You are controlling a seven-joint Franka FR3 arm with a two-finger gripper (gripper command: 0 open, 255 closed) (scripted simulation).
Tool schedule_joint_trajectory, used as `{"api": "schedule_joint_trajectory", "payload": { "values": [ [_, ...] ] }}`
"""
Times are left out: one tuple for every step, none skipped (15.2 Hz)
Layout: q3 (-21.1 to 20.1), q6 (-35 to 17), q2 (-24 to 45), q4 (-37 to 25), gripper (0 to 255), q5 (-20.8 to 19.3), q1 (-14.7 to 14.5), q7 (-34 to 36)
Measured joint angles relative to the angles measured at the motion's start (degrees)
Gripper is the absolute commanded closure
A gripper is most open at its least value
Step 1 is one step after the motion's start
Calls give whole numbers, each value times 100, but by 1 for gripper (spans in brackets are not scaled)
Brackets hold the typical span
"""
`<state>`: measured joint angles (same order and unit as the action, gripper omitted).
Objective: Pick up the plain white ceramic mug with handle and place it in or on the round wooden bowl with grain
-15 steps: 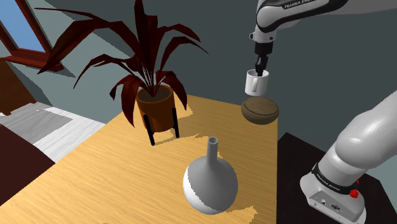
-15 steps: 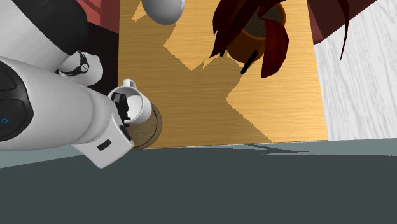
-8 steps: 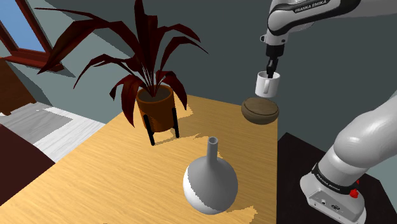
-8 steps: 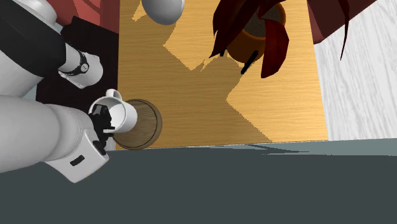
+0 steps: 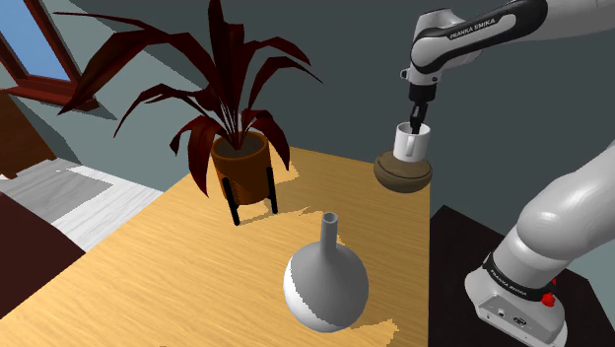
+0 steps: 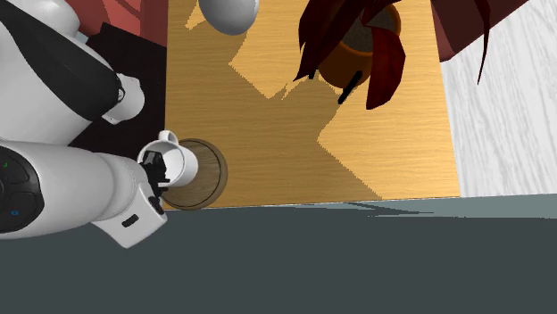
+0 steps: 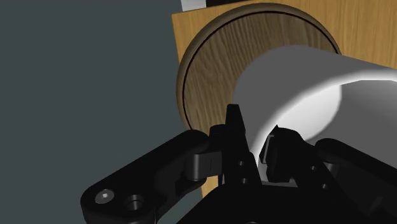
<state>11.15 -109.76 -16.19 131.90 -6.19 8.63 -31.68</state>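
Observation:
My gripper [image 5: 417, 124] is shut on the wall of the white mug [image 5: 411, 145], one finger inside the rim and one outside. The mug hangs upright right over the round brown wooden bowl [image 5: 402, 174] at the table's far corner; I cannot tell whether its base touches the bowl. In the second exterior view the mug [image 6: 179, 161] overlaps the bowl [image 6: 203, 176] on its left side, its handle pointing up and left, with the gripper [image 6: 159, 169] at its rim. The wrist view shows the fingers [image 7: 234, 130] clasping the mug's wall [image 7: 299, 89] above the grained bowl [image 7: 210, 70].
A grey and white round vase [image 5: 326, 281] with a thin neck stands near the front of the wooden table [image 5: 177, 266]. A dark red plant in an orange pot [image 5: 241, 158] stands on a black frame mid-table. The table edge runs just beyond the bowl. The arm's stand [image 5: 512, 296] is at the lower right.
The gripper carried the mug toward the shoulder view's right, then lowered it onto or just above the bowl. The grip on the mug is unchanged.

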Motion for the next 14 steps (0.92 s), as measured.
{"api": "schedule_joint_trajectory", "payload": {
  "values": [
    [8,-75,24,51,255,-2,3,-4],
    [11,-152,47,105,255,-2,3,-1],
    [15,-241,84,157,255,0,2,2],
    [17,-300,107,195,255,1,2,4],
    [27,-393,142,252,255,0,5,-1],
    [29,-457,169,289,255,2,4,3],
    [28,-485,168,318,255,0,4,6],
    [27,-506,170,328,255,2,3,9],
    [27,-512,167,331,255,1,3,9],
    [27,-517,165,335,255,1,3,10],
    [27,-521,165,337,255,1,3,11],
    [28,-522,165,336,255,1,4,10],
    [28,-520,163,338,0,0,4,10],
    [27,-520,164,344,0,0,4,11]
  ]
}}
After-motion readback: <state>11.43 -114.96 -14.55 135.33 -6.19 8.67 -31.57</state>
